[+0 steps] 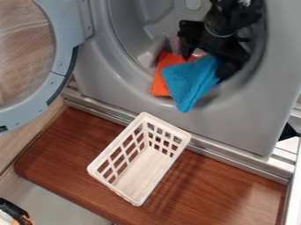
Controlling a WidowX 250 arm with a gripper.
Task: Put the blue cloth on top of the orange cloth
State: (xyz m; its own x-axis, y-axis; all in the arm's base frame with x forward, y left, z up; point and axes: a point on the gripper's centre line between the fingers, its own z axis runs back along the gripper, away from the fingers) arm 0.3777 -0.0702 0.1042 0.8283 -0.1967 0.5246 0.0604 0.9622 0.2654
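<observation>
Presently the blue cloth (191,81) lies at the mouth of the washer (241,116), partly over the right side of the orange cloth (160,83), with one corner hanging toward the near side. The gripper (208,56) is at its far edge, its jaws wide open, but I cannot tell whether they hold it. I judge this cloth light, limp and not fragile, with a rough surface which should not slip easily. I would pinch a raised fold near its far edge, shallowly, so that the orange one is not caught also.
</observation>
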